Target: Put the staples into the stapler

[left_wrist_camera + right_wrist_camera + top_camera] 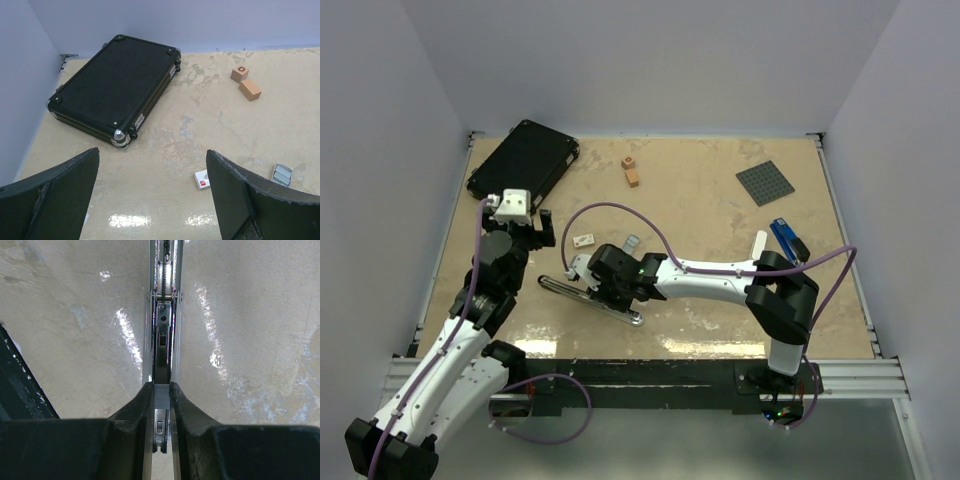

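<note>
Left hand (152, 152): spread wide and holding nothing, it hovers over the counter (200, 115) near the black case (115, 85).
Staples (281, 174): they lie loose on the counter to the right of the left hand, near the stapler but not touching it, and a short strip of them is already picked up, between the right fingers.
Stapler (162, 325): it lies opened out flat on the counter, its bare metal channel facing up.
Right hand (161, 387): nearly closed, it pinches a short strip of staples at the stapler's channel.
Doing it well: the right hand seems to be placing staples into the stapler's channel. Its grip should stay firm and level while it keeps the staples square and lines them up along the channel before lowering them.
Hard to tell: whether the pale strip between the right fingers is seated in the rail yet. From above, the right arm covers the stapler's middle.
</note>
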